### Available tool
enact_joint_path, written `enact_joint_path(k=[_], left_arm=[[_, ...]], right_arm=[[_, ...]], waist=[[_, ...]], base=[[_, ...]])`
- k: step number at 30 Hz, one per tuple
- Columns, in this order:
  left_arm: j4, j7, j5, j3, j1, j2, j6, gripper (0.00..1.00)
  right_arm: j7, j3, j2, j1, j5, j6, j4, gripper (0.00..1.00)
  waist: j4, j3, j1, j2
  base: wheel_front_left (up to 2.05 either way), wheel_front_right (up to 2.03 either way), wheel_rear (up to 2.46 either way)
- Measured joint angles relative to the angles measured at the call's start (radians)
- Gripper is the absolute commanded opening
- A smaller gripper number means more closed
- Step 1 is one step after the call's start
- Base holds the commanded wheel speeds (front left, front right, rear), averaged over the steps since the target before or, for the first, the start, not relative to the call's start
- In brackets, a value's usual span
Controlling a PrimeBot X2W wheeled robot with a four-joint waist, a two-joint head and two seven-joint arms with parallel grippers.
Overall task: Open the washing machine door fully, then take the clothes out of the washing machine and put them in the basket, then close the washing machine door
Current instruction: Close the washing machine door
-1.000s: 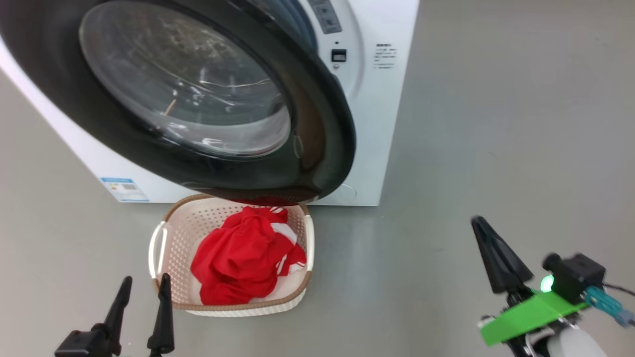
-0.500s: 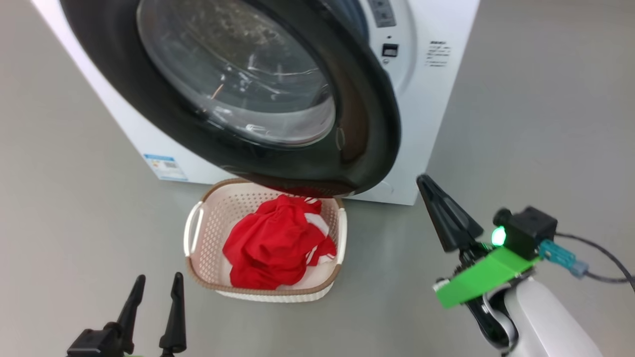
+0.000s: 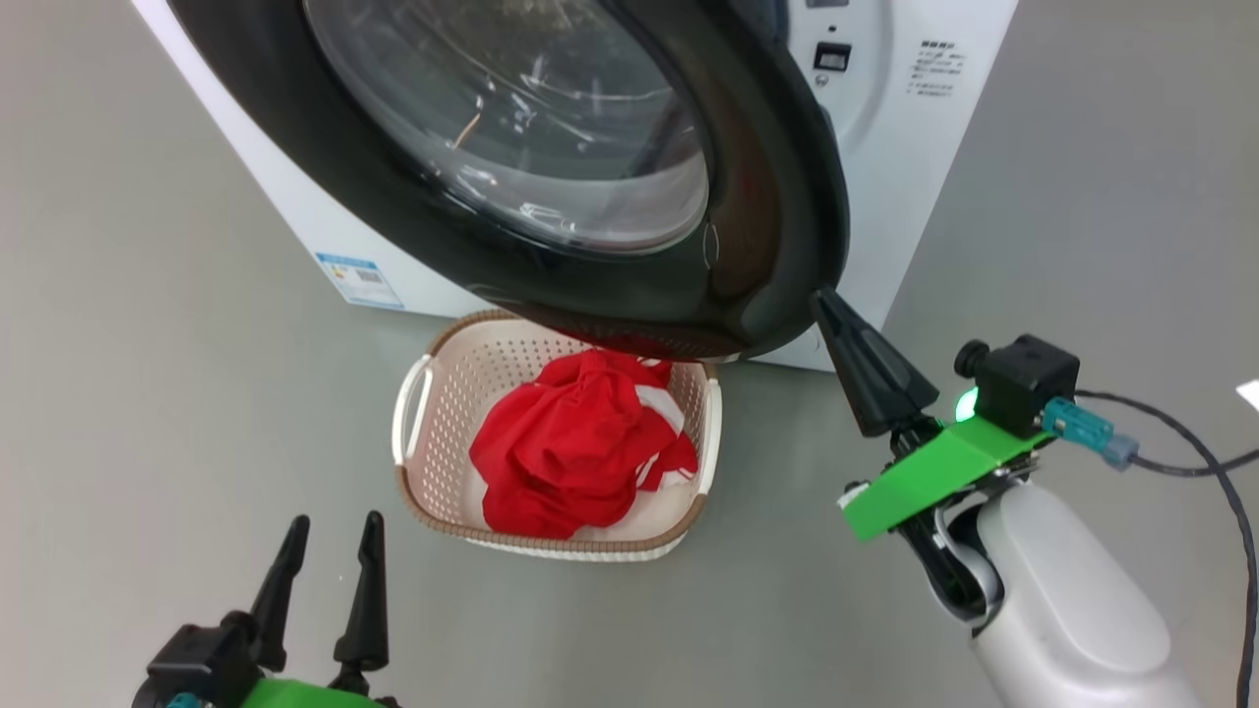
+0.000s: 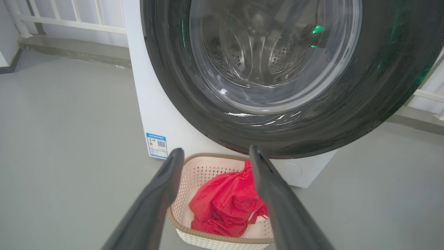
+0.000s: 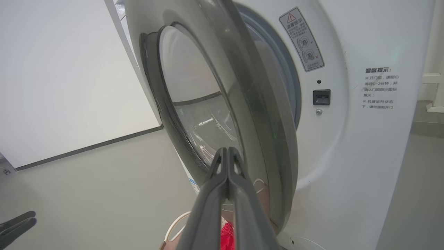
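The washing machine door [image 3: 757,206], black-rimmed with a glass bowl, stands ajar from the white washing machine [image 3: 915,197] and hangs over the basket's far end. The cream basket [image 3: 418,462] sits on the floor with the red clothes [image 3: 570,452] in it. My right gripper [image 3: 819,297] is shut and empty, its tip at the door's lower right rim; I cannot tell whether it touches. The right wrist view shows the door [image 5: 277,146] edge-on just beyond the right gripper [image 5: 227,150]. My left gripper [image 3: 329,546] is open, near the basket's front left, seen in the wrist view as left gripper [image 4: 215,152].
Grey floor [image 3: 157,344] lies all around the machine and basket. A black cable [image 3: 1210,472] trails from the right wrist camera. A white railing [image 4: 69,17] and a low ledge run behind the machine on the left. The steel drum [image 4: 256,52] shows through the door glass.
The head camera has shifted, sliding the scene right and up. My right gripper has moved left from over the floor on the right side to the door's lower right rim. The left gripper stays open.
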Motion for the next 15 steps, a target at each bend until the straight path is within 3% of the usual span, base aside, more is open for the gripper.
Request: enact_joint_path(k=[15], left_arm=[[-0.001, 0.000, -0.042, -0.037, -0.083, -0.002, 0.000, 1.00]], right_arm=[[0.000, -0.024, -0.014, -0.148, 0.019, 0.000, 0.087, 0.00]], waist=[[0.024, 0.096, 0.0000, 0.0000]], base=[[0.00, 0.00, 0.00]])
